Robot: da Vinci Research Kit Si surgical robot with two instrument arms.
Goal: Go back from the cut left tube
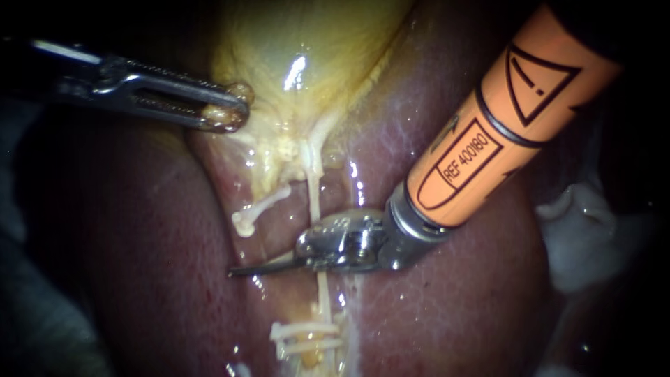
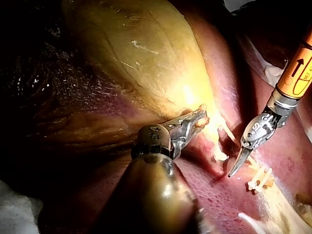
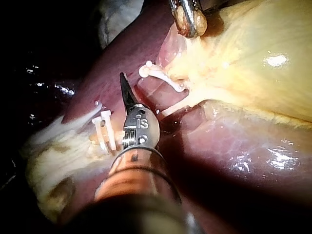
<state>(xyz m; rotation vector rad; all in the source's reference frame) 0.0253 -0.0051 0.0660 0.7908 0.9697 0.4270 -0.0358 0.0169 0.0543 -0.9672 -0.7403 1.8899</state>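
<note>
Endoscope view, contents as they lie.

1. The left instrument (image 1: 227,113): slim steel shaft with long slotted jaws. The jaws are clamped on a yellow fold at the edge of the gallbladder (image 1: 307,56), a glossy yellow sac. The likely purpose is to hold the sac drawn away, so that the tubes beneath it stand stretched and exposed.

2. The cut left tube (image 1: 262,207): a short cream stump with a knobbed end. It hangs from the yellow tissue under the gallbladder and lies on the liver (image 1: 139,251), a wet, dark red-brown surface. Its end is free and joined to nothing. It sits near the blade tips but apart from them.

3. The right tube (image 1: 314,199): a thin pale cord, whole. It runs from the gallbladder and passes under the right instrument's wrist.

4. The clips (image 1: 305,328): white bars, two visible, set crosswise on pale tissue on the far side of the blades from the gallbladder. Which tube each one grips cannot be told.

5. The right instrument (image 1: 251,269): orange-sleeved shaft, steel wrist and dark curved blades. The blades lie together with nothing between them. The wrist rests across the right tube.

Both wrist views agree on the clamped fold and the closed blades.

The cut looks finished, and the withdrawal has not visibly begun. Because the wrist lies over the whole tube, the safest retreat is probably straight back along the instrument's own shaft, with the blades kept closed so they cannot snag that tube.
</note>
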